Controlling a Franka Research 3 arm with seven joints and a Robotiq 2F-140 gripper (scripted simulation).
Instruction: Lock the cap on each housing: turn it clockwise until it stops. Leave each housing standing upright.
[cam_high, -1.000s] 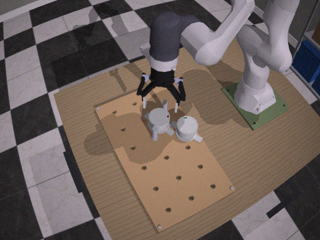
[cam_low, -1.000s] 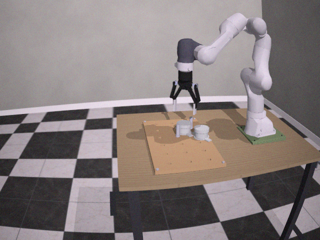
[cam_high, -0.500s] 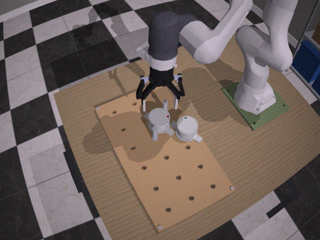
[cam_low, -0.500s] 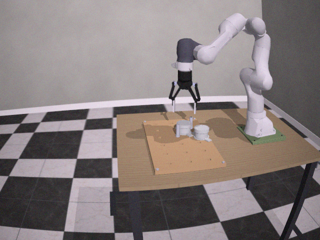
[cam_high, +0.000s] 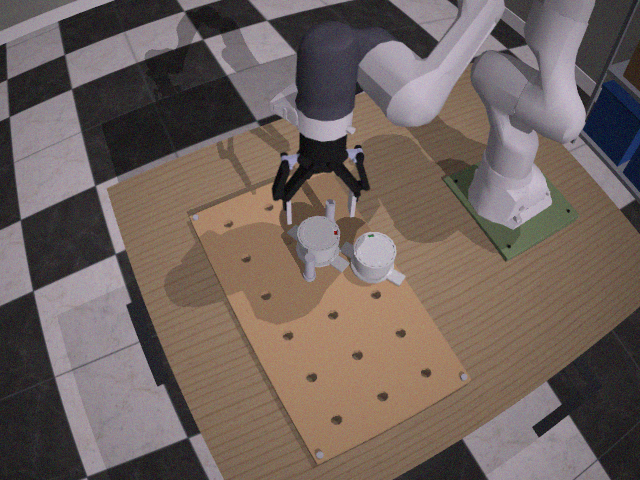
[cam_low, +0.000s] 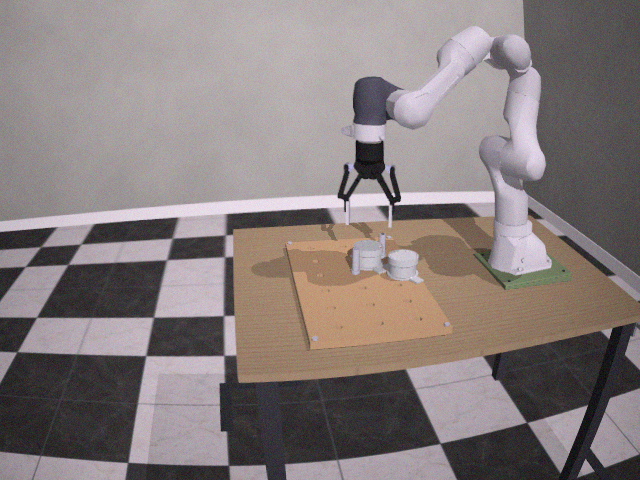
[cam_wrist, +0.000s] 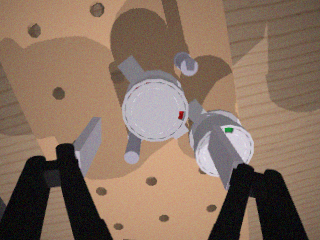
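The floor (cam_high: 170, 129) (cam_low: 103, 284) is checkered black and white, the base plate (cam_high: 560, 214) (cam_low: 560, 273) green, the claw (cam_high: 321, 209) (cam_low: 368, 223) (cam_wrist: 156, 133) black.
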